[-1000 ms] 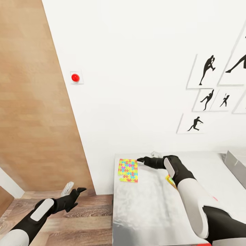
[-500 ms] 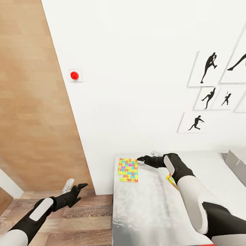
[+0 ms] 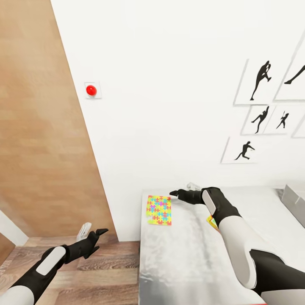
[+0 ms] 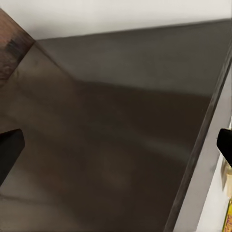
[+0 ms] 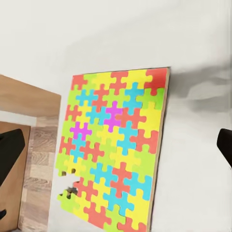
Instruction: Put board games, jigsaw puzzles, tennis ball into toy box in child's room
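While the head view takes in one white wall point(image 3: 169, 106) with five black baseball-player silhouette pictures point(image 3: 258, 80) and one red round button point(image 3: 91, 90), one wood panel point(image 3: 38, 127) stands at its left and plank floor point(image 3: 97, 271) lies below. One pale glossy desk point(image 3: 186, 262) sits against the wall. One grey toy box point(image 3: 296, 201) shows partly at the desk's far right edge. One jigsaw puzzle point(image 3: 159, 210) lies flat at the desk's near-left corner by the wall; a yellow-orange corner of a second flat item point(image 3: 210, 220) peeks out from under the right forearm, kind not clear. Right gripper point(image 3: 181, 191) hovers just beside the puzzle's upper right corner, fingers spread, gripping nothing. Left gripper point(image 3: 94, 233) hangs over the floor, off the desk's left edge, fingers apart and empty.

Versus a second ago: the whole view has shifted a bit, camera move. The right gripper has edged slightly toward the wall, the left has barely moved. The puzzle has not moved on the desk.

Right wrist view gives the puzzle point(image 5: 113, 150) close up, with a gap at its left edge near one corner, and black fingers point(image 5: 9, 157) wide at both edges. Left wrist view gives the dark side of the desk point(image 4: 121, 145), its pale top edge, and one fingertip at each side.
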You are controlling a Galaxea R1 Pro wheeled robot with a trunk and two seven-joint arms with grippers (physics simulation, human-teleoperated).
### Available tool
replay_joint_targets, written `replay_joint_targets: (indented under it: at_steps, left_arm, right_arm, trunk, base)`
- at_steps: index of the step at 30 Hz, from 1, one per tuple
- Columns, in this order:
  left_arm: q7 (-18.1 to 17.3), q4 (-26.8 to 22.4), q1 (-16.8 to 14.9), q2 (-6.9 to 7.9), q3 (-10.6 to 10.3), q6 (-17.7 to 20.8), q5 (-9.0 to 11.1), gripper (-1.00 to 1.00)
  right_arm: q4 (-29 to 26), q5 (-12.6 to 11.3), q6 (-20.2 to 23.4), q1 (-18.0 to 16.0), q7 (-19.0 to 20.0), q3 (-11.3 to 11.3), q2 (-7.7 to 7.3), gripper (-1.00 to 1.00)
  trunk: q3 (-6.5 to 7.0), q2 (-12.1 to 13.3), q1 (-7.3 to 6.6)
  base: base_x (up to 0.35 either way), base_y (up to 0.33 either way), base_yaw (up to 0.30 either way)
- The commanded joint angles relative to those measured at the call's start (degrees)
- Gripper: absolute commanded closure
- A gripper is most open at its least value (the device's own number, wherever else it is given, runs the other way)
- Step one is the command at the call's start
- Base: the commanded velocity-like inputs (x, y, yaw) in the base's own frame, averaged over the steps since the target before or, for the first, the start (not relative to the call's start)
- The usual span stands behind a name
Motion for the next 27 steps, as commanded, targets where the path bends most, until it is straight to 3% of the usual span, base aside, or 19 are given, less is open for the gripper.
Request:
replay_joint_targets:
  at_steps: [1, 21, 27]
  left_arm:
    - [-0.15, 0.03, -0.05, 0.08, -0.25, -0.01, 0.13, -1.0]
    - [0.08, 0.33, 0.03, 0.12, -0.37, -0.23, 0.06, -1.0]
    - [0.11, 0.36, 0.04, 0.13, -0.38, -0.25, 0.03, -1.0]
  right_arm:
    - [-0.11, -0.24, 0.42, -0.05, -0.03, -0.4, 0.05, -1.0]
    - [0.8, 0.0, 0.29, 0.08, -1.52, -0.51, 0.15, -1.0]
    - [0.59, -0.13, -2.09, 0.49, -1.91, -0.3, 0.17, -1.0]
  trunk:
    - [-0.26, -0.48, 0.24]
    - [-3.85, -8.5, 4.63]
    - [-4.93, -10.91, 5.95]
  base:
    - [0.0, 0.0, 0.0]
    - [0.0, 0.0, 0.0]
    - [0.0, 0.0, 0.0]
